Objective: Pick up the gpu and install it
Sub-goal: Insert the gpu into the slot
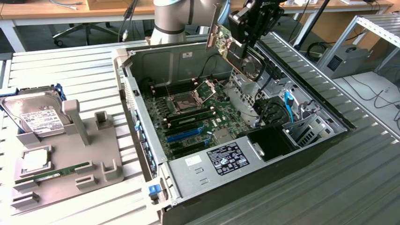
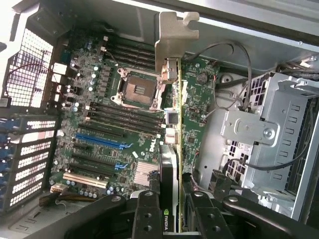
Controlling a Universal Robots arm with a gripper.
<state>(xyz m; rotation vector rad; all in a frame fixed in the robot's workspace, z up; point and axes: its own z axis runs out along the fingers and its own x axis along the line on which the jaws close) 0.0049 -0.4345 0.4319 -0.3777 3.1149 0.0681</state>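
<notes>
gpu (image 2: pixel 168 167) gripped edge-on in closed hand (image 2: pixel 172 216), aloft over open computer case (image 1: pixel 187 165) | motherboard (image 2: pixel 94 107) beneath | long axis runs from hand to metal bracket (image 2: pixel 172 37), seemingly crosswise to blue expansion slot (image 2: pixel 99 140)

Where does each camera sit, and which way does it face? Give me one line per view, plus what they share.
Exterior view: off the arm, raised, looking down into the open grey metal computer case; shows the grey arm and black gripper holding the thin dark gpu with grey bracket above it.
Wrist view: on the wrist, looking down along the gpu at the green motherboard; gripper fingers show.
Shared: gpu, gripper, motherboard, case.
</notes>
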